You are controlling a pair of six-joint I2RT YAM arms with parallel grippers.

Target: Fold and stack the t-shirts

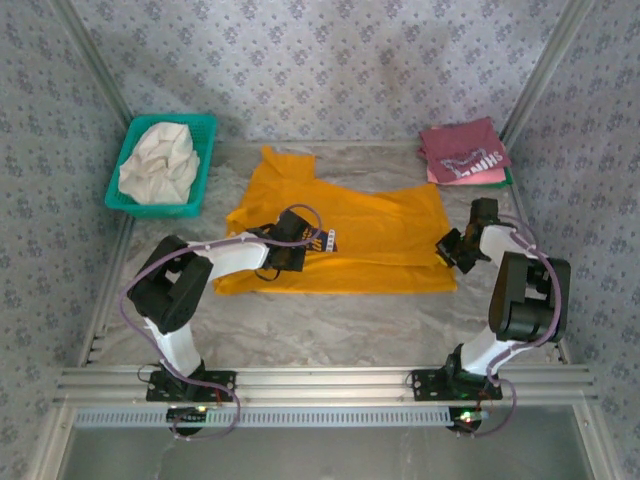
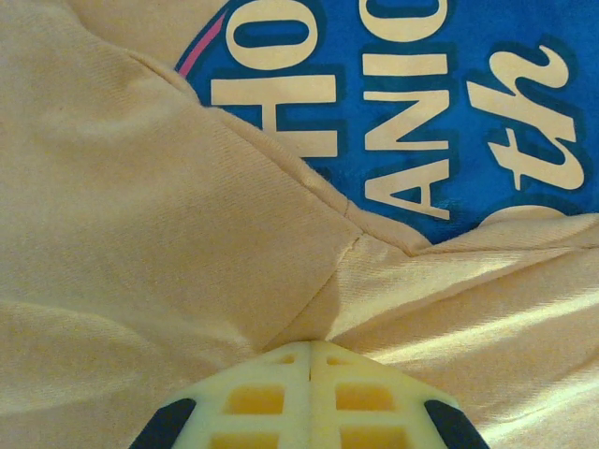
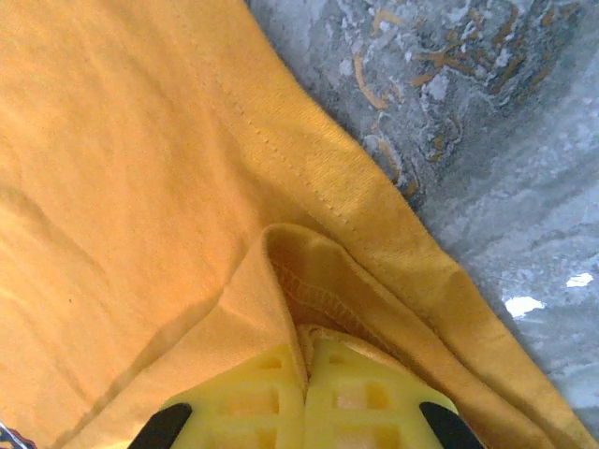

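Note:
A mustard-yellow t-shirt [image 1: 360, 225] lies partly folded in the middle of the table. My left gripper [image 1: 318, 240] sits on its left part and is shut, with the fabric [image 2: 140, 215] puckering into the closed tips [image 2: 312, 344]; the blue chest print [image 2: 449, 94] lies just beyond. My right gripper [image 1: 446, 248] is at the shirt's right edge, shut on a raised fold of the hem [image 3: 304, 348]. The yellow cloth [image 3: 112, 168] spreads to its left. A folded maroon t-shirt [image 1: 462, 150] with white lettering rests at the back right on a pink one [image 1: 470, 180].
A green basket [image 1: 207, 160] holding a crumpled white cloth [image 1: 160, 165] stands at the back left. The table is covered in grey wrinkled sheeting [image 1: 330, 320], bare in front of the shirt. Metal frame posts and patterned walls close in the sides.

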